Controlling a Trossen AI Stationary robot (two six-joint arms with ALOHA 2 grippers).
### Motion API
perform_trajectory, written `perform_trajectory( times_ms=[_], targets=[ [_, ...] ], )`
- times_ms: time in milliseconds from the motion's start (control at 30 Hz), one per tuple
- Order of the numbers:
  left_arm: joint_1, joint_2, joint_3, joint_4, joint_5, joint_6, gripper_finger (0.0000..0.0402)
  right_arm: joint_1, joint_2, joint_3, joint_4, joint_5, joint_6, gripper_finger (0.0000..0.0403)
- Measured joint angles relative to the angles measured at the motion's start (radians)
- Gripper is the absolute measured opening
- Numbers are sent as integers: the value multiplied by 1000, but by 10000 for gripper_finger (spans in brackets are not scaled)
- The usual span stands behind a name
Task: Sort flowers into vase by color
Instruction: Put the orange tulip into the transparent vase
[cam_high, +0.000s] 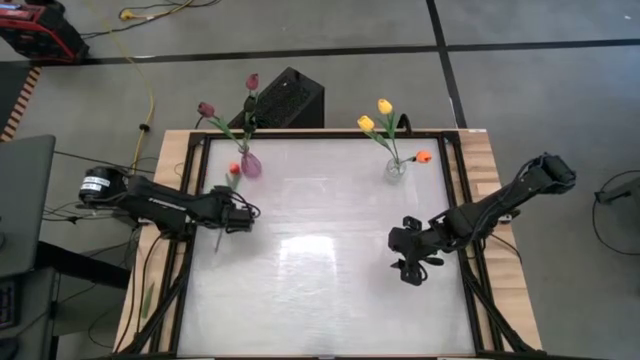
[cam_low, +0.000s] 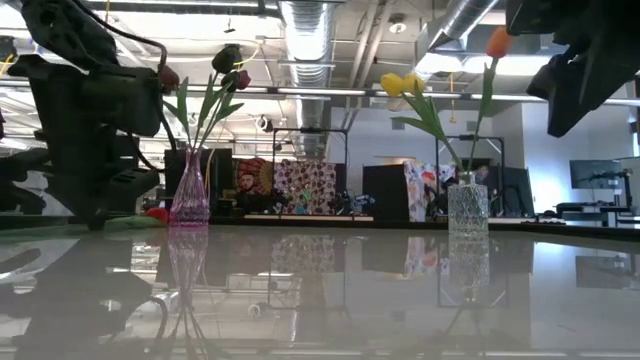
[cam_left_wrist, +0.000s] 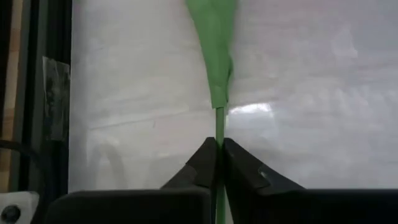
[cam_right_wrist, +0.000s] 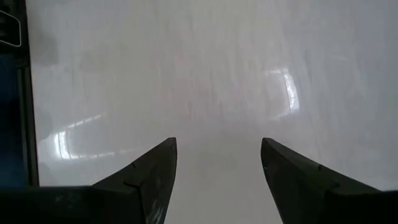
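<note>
On a glossy white bench (cam_high: 320, 290), the left gripper (cam_left_wrist: 219, 163) has its jaws clenched on the green stem of an orange-red tulip (cam_high: 234, 170) lying beside a pink vase (cam_high: 251, 164) of maroon tulips (cam_high: 207, 109). A clear vase (cam_high: 396, 167) holds yellow tulips (cam_high: 384, 106). The right gripper (cam_right_wrist: 219, 163) hovers with jaws released. Ceiling ducts run overhead beyond the bench.

A lab or industrial workshop; bare ceiling ducts (cam_low: 310, 30) and pipes run overhead at twelve o'clock in the low view; monitors (cam_low: 590, 175) stand at three o'clock; a grey concrete floor (cam_high: 540, 90) with a yellow cable (cam_high: 150, 90) surrounds the framed table (cam_high: 320, 300).
</note>
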Motion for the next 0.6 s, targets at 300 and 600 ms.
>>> perform_trajectory(
  times_ms=[300,600],
  targets=[
    [-128,-86,128,0,249,178,2,10,0,0,1,0,1,260],
    [-342,-88,236,275,274,535,2,17,0,0,17,0,54,260]
  ],
)
